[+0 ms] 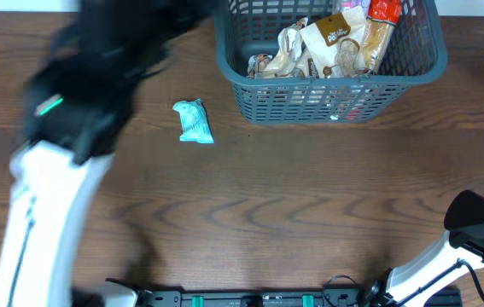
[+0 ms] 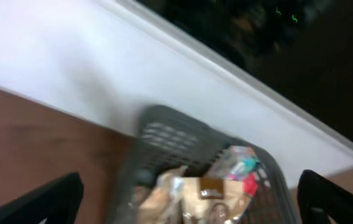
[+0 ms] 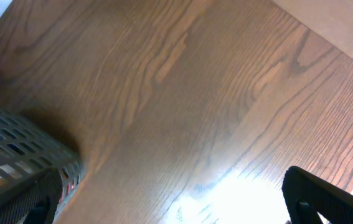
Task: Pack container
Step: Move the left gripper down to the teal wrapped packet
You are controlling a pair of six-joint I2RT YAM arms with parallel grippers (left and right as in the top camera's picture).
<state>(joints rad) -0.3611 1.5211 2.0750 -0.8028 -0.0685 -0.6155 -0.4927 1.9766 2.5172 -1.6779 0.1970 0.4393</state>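
Mid-packing I'd say: dark blue-grey slotted plastic basket [image 1: 331, 104] half full, small teal packet [image 1: 195, 121] on the desk [image 1: 293, 205] needs grabbing next. Both left jaws and right jaws wide open, empty.

The container [image 1: 310, 101] is a dark blue-grey plastic basket with slotted sides (its rim is thick). It stands upright at the far side, right of centre. Several snack packets [image 1: 331, 47] lie piled inside.
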